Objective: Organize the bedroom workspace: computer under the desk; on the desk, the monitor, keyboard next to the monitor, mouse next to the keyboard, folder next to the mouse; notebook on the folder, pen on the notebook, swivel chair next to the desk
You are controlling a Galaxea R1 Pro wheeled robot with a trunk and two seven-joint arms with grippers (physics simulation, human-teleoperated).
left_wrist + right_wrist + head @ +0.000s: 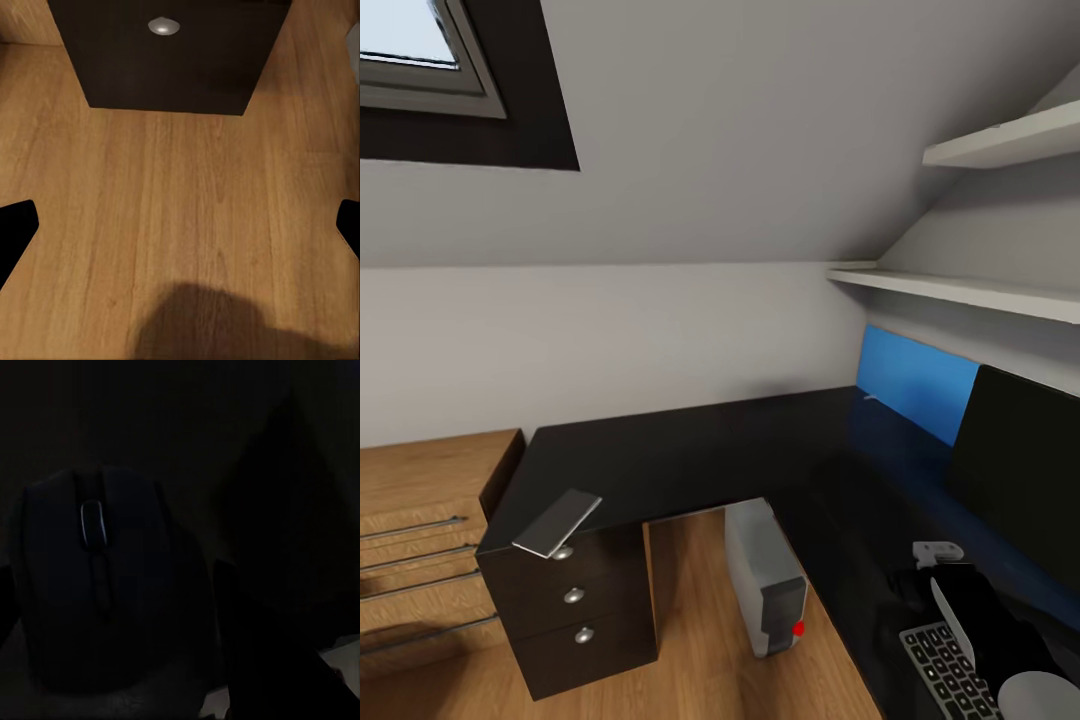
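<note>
The black L-shaped worktop (pixel 690 450) is carrying the monitor (pixel 1020 480) and keyboard (pixel 950 675) at its right end, the computer (pixel 765 580) standing beneath. The right hand (pixel 112 607) is gripping the mouse (pixel 97 577); the left hand (pixel 180 225) is hanging open above the floor (pixel 180 210).

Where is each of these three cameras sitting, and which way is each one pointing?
Head view: high on the robot, looking down over the desk, computer, monitor and keyboard; its dark right arm shows.
Left wrist view: beside the left hand, facing the wooden floor and drawer unit; fingertips show.
Right wrist view: close over a dark mouse.
Head and left wrist views share the drawer unit and floor.
</note>
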